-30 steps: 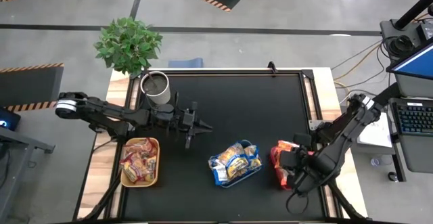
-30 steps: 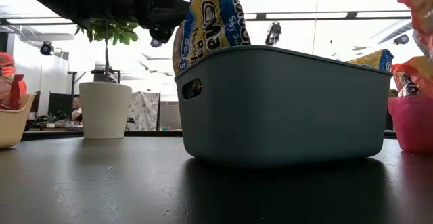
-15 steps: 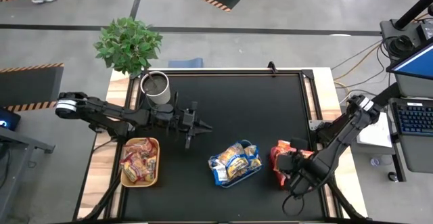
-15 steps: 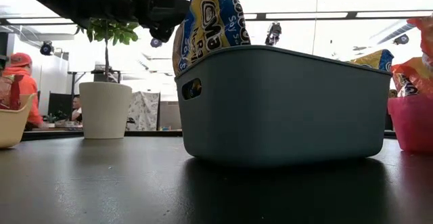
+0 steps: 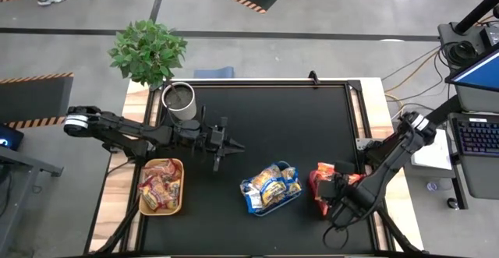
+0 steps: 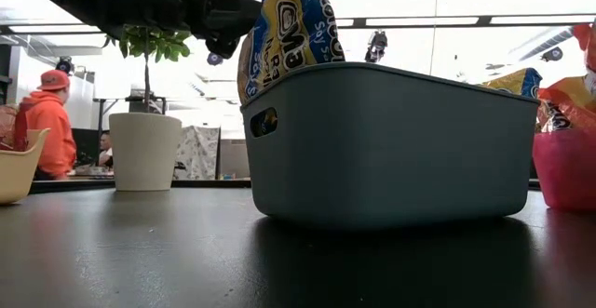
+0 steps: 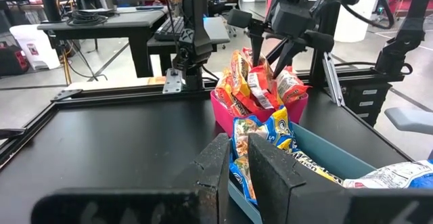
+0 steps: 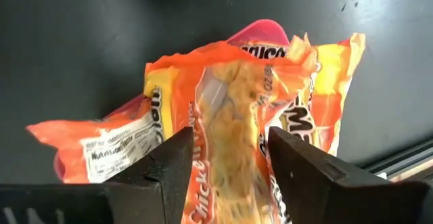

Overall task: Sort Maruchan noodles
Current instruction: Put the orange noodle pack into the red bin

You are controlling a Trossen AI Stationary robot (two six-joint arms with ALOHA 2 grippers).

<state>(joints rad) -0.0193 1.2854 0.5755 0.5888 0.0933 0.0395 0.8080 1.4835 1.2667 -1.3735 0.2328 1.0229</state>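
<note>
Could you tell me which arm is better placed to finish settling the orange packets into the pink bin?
The right. Its gripper hangs directly over the pink bin with an orange packet between its fingers; the left gripper waits apart, beyond the blue bin.

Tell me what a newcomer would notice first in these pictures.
Most striking is the right gripper over the pink bin at the table's right, its fingers parted around an orange packet. Mid-table, a blue bin bristles with blue-and-yellow packets, and a yellow bin at the left holds red ones. The left gripper hangs idle above the mat.
</note>
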